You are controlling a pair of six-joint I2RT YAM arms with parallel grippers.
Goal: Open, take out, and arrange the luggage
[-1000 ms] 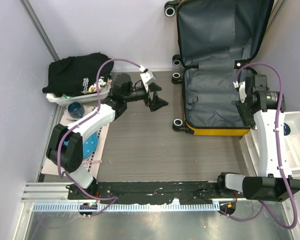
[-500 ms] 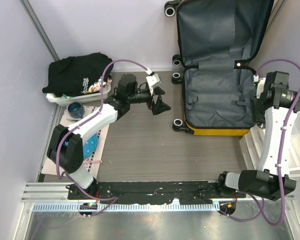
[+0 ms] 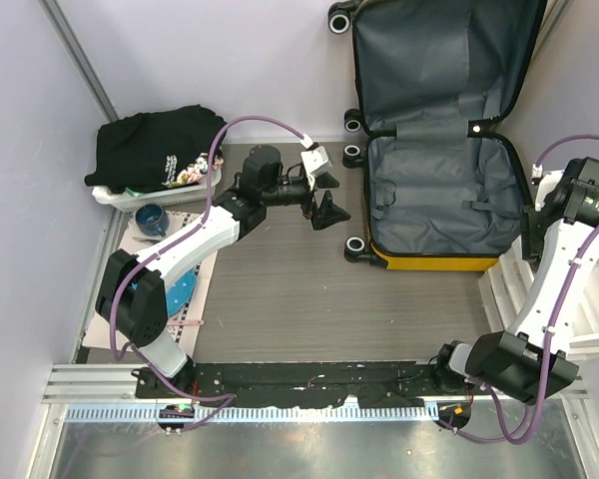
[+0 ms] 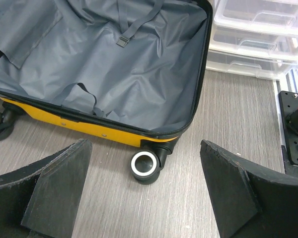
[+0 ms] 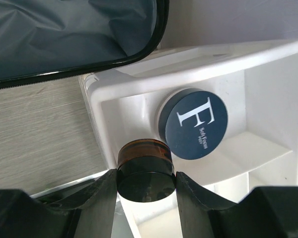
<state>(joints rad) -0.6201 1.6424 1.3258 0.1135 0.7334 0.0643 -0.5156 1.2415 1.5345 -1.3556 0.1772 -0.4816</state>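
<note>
Item: the luggage [image 3: 434, 190], yellow hard shell, open, lower half flat on the table [image 3: 280, 289], lid propped upright behind it, grey lining and loose straps exposed. Handling, as judged: the shell is stiff, smooth and probably slippery, bulky, and apt to roll on its wheels, so it is best taken at the black zip-band rim, the lining being too soft to pull. Left gripper [image 4: 144, 198], jaws wide apart and holding nothing, faces the luggage's near-left wheel [image 4: 146, 165]; right gripper [image 5: 145, 193], jaws clamped on a small dark jar [image 5: 144, 171], hangs over the white drawer bin [image 5: 268, 99] just right of the luggage.
</note>
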